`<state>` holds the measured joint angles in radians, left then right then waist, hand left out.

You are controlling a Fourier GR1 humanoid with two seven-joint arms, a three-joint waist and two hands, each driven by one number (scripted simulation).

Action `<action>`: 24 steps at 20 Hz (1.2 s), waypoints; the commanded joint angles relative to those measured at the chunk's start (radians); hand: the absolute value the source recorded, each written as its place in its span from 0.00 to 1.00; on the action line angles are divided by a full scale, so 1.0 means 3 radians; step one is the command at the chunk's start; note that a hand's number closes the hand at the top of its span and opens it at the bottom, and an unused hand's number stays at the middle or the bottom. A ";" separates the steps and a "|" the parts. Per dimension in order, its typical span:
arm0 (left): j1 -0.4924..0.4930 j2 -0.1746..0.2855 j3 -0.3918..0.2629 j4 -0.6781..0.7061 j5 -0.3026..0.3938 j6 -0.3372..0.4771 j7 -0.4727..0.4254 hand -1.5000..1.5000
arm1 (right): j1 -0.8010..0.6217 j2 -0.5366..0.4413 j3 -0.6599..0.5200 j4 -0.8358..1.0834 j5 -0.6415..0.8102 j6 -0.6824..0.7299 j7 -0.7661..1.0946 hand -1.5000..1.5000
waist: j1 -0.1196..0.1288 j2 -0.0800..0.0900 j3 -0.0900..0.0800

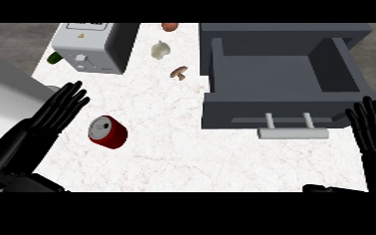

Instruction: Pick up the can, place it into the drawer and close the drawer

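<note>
Left robot hand [53, 113]: fingers straight and spread, holding nothing, just beside the can on its left and not touching it.
Right robot hand [363, 124]: at the view's right edge, fingers straight and pointing up, empty, resting by the drawer's front corner.
Can [108, 132]: red with a silver top, standing upright on the marbled surface [183, 154], well apart from the drawer and to its left.
Handling: probably light, with a stiff thin wall that is smooth and a little slippery. Being round, it may roll if knocked over. It is not fragile, though it could dent.
Where to hold: across the red side wall at mid-length, thumb on 1 side and fingers on the other, not on the ends.
Drawer [279, 74]: grey, pulled open, nothing visible inside, with a pale bar handle [294, 133] on the front.
Around: a white toaster [88, 47], a garlic bulb [160, 50], a mushroom [178, 72], a reddish-brown item [170, 27] and a green item [54, 58], all on the far side.
In the way: nothing lies between can and drawer. The drawer's front wall calls for lifting the can over it.
</note>
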<state>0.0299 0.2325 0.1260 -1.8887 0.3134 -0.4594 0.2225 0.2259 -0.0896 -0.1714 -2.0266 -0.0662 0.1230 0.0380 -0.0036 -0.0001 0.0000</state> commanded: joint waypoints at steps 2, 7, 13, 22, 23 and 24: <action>0.0096 -0.0149 -0.0086 0.0210 -0.0312 -0.0092 -0.0284 0.00 | 0.0093 0.0143 0.0148 -0.0189 0.0169 -0.0058 0.0102 0.00 | 0.0005 -0.0001 -0.0001; -0.0296 -0.0256 -0.0096 0.0657 -0.0572 0.0088 -0.0425 0.00 | 0.0042 0.0075 0.0023 -0.0278 0.0054 0.0015 0.0234 0.00 | -0.0007 0.0001 -0.0001; -0.0083 -0.0330 -0.0111 0.0782 -0.0814 0.0104 -0.0708 0.00 | 0.0046 0.0132 -0.0023 0.0116 0.0169 0.0129 -0.0238 0.00 | 0.0005 -0.0001 0.0000; -0.0191 -0.0102 0.0162 0.1545 -0.0979 -0.0080 -0.1367 0.00 | 0.0071 0.0116 -0.0152 -0.0049 0.0030 0.0188 -0.0053 0.00 | 0.0000 0.0000 0.0000; -0.0132 -0.0015 0.0217 0.1549 -0.0917 -0.0197 -0.1400 0.00 | 0.0025 0.0129 -0.0195 0.0198 0.0049 0.0197 -0.0292 0.00 | 0.0005 0.0000 0.0000; -0.0175 -0.0022 0.0232 0.1742 -0.1036 -0.0122 -0.1586 0.00 | 0.0160 0.0054 -0.0192 -0.0227 -0.0055 0.0273 0.0052 0.00 | -0.0006 -0.0001 -0.0001</action>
<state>-0.0146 0.2064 0.1732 -1.4656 0.0430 -0.4923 -0.1571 0.2482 -0.0547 -0.2074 -2.0315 -0.0482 0.1779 0.0110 -0.0032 0.0000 0.0000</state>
